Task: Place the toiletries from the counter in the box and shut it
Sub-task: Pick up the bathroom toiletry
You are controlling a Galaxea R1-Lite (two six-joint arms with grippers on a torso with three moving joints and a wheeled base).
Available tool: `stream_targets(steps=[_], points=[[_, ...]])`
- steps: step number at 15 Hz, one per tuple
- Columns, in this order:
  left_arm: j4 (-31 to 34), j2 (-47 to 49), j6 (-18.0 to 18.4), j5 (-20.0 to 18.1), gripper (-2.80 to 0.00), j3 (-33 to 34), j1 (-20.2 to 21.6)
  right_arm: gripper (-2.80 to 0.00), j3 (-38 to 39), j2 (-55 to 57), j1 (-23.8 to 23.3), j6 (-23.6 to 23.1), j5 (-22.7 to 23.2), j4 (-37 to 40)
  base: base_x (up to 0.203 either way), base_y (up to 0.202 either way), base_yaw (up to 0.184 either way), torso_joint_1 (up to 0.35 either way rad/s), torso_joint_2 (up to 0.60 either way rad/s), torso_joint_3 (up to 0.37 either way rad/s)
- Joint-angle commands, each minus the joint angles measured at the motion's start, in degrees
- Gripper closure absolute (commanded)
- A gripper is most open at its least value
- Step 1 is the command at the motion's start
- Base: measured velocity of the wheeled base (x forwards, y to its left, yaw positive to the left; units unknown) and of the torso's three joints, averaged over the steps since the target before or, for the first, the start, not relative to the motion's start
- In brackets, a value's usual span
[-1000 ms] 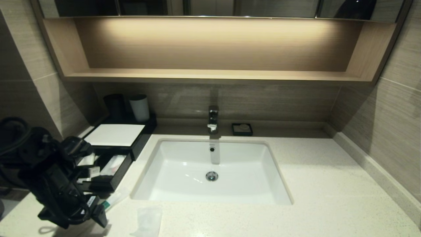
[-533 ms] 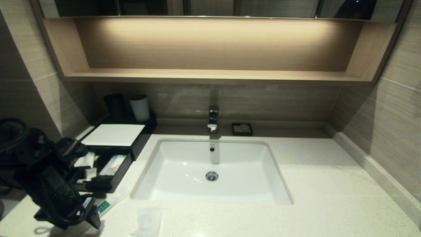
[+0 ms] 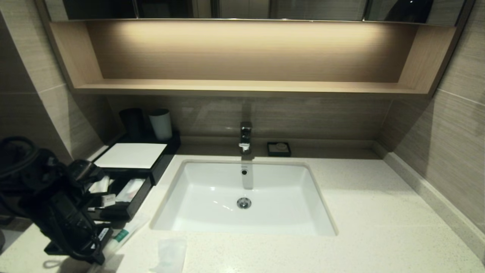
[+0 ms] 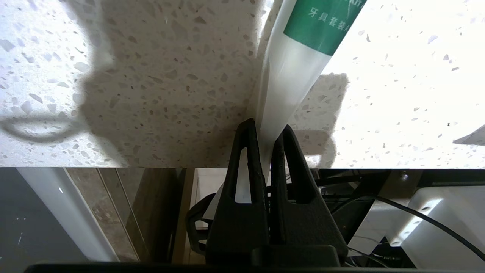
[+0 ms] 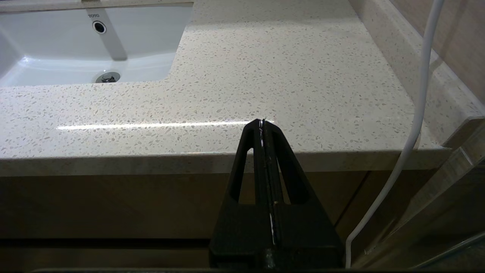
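The left gripper (image 4: pixel 266 132) has just snapped shut on the green-label packet (image 4: pixel 291 72), which lies on the counter (image 3: pixel 360 212) just in front of the box (image 3: pixel 130 155). Grasp looks made, so lifting it into the drawer should follow; the right gripper (image 5: pixel 264 123), jaws together, is parked above counter height

free: counter (image 3: pixel 371 227) right of sink (image 3: pixel 212 212) — blocked: box (image 3: pixel 130 155) left

Dim room overall; warm strip light glows under the top of the wooden shelf (image 3: pixel 242 57). Wide-angle bending at the head view's edges. Counter (image 4: pixel 398 94) blown out to glare on one side in the left wrist view, hard dark shadows on the other. Streak reflection on stone in the right wrist view.
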Motion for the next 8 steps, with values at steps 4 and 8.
stream_targets(steps=[4, 8], points=[[-0.2, -6.9, 4.7, -5.8, 0.00, 0.0, -0.8, 0.00, 0.0, 0.0, 0.0, 0.0, 0.0, 0.1, 0.000, 0.000, 0.000, 0.000, 0.00, 0.000], [0.6, -12.0, 5.0, -7.3, 0.00, -0.8, -3.1, 0.00, 0.0, 0.0, 0.0, 0.0, 0.0, 0.1, 0.000, 0.000, 0.000, 0.000, 0.00, 0.000]])
